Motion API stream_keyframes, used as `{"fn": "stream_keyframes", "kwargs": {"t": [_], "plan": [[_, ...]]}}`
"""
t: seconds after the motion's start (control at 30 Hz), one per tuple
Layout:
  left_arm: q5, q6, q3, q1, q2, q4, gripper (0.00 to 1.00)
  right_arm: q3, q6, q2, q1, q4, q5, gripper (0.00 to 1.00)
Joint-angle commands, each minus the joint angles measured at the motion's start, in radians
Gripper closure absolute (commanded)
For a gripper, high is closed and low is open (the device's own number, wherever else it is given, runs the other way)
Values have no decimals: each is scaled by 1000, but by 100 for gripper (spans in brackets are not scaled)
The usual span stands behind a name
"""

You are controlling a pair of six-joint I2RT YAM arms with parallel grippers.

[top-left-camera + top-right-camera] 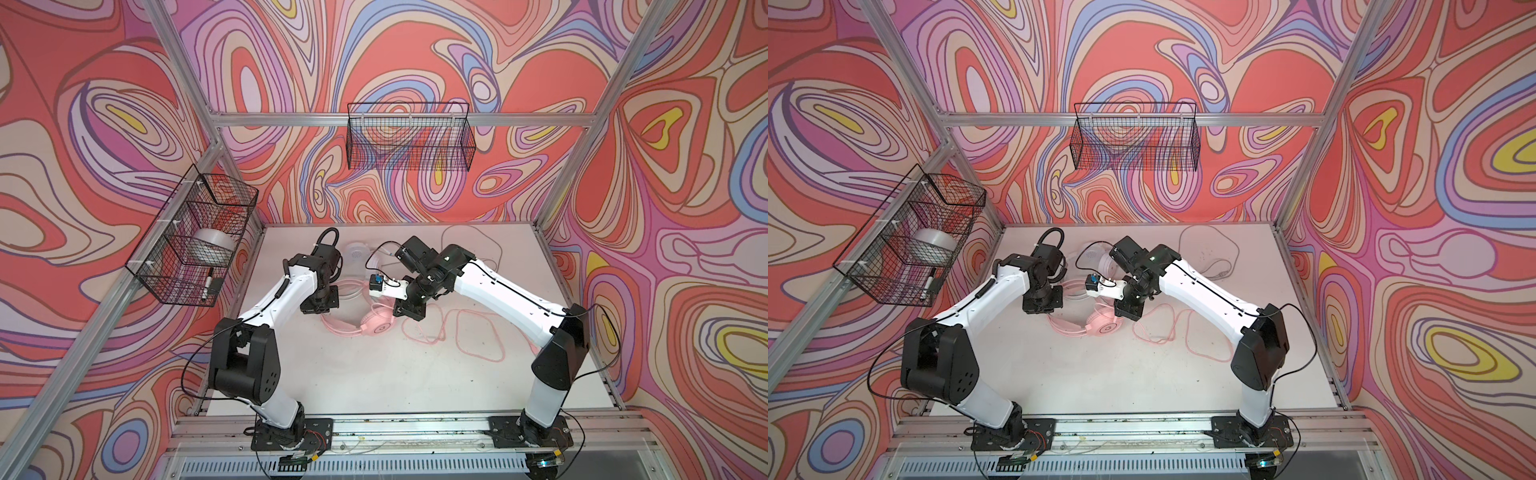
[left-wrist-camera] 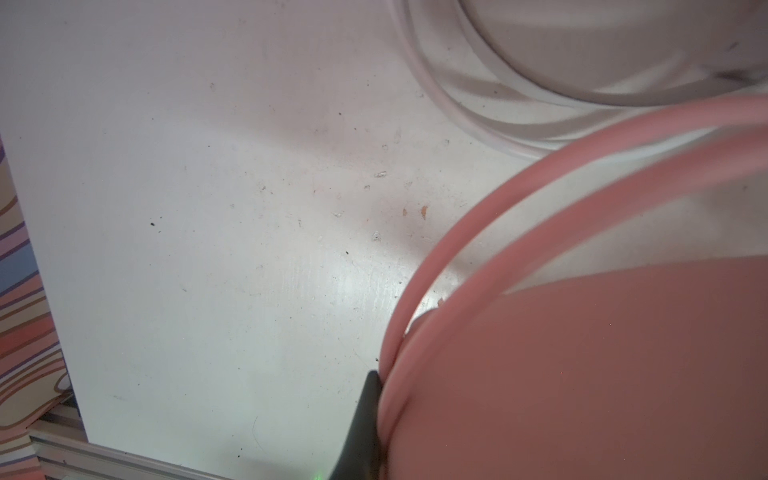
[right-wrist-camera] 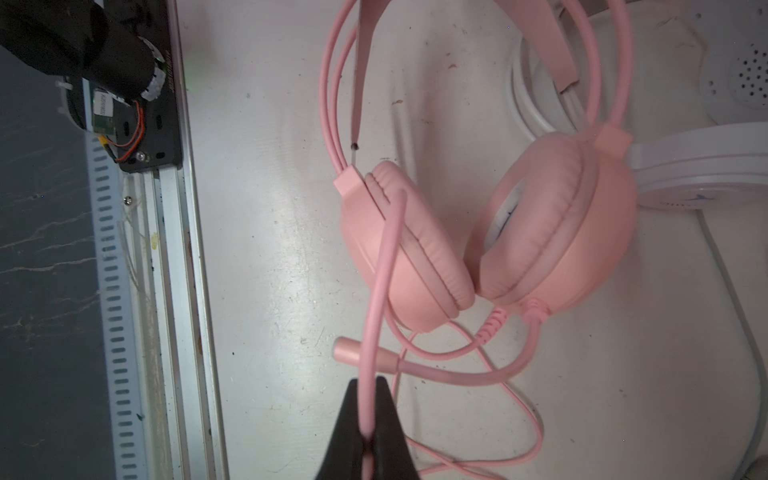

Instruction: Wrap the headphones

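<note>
The pink headphones [image 1: 376, 328] [image 1: 1105, 328] lie mid-table with both ear cups [image 3: 557, 220] together and the boom mic [image 3: 353, 351] beside them. Their pink cord [image 1: 457, 332] [image 3: 515, 432] trails in loops to the right. My right gripper [image 3: 368, 388] [image 1: 409, 313] is shut on a stretch of this cord next to the cups. My left gripper [image 2: 380, 386] [image 1: 322, 309] is shut on the pink headband wires [image 2: 469, 232]; one black finger [image 2: 363, 415] shows, and pink hides the other. The white headphones [image 1: 357, 253] [image 3: 698, 166] lie just behind, their pale cord [image 1: 469, 245] looped at the back right.
A wire basket [image 1: 195, 241] on the left wall holds a tape roll [image 1: 212, 245] and a marker [image 1: 208, 284]. Another wire basket [image 1: 409, 137] hangs on the back wall. An aluminium rail [image 1: 415, 428] runs along the table's front edge.
</note>
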State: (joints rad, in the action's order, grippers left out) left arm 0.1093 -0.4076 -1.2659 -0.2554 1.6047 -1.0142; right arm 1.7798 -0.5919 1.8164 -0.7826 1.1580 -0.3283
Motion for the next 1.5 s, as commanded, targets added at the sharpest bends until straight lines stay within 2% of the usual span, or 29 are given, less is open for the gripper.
{"fn": "stream_keyframes", "kwargs": {"t": [0.0, 0.17, 0.3, 0.7, 0.83, 1.03, 1.27, 1.47], "plan": [[-66, 80, 6, -27, -42, 23, 100, 18, -66, 4, 22, -8, 44, 100], [-43, 128, -1, -63, -22, 6, 100, 47, -92, 34, 63, -4, 54, 100], [-71, 145, 16, -78, -30, 29, 100, 79, -110, 71, 83, 5, 50, 100], [-162, 210, 37, -109, -74, 63, 100, 205, -88, 204, 144, 24, -79, 100], [-188, 229, 47, -110, -88, 72, 100, 175, -58, 217, 160, -20, -111, 100], [-237, 259, 62, -112, -99, 86, 100, 136, -19, 219, 203, -98, -227, 100], [-247, 261, 87, -111, -126, 108, 100, 124, 30, 270, 217, -122, -256, 100], [-267, 242, 118, -111, -149, 132, 100, 26, 103, 247, 229, -232, -300, 100]]}}
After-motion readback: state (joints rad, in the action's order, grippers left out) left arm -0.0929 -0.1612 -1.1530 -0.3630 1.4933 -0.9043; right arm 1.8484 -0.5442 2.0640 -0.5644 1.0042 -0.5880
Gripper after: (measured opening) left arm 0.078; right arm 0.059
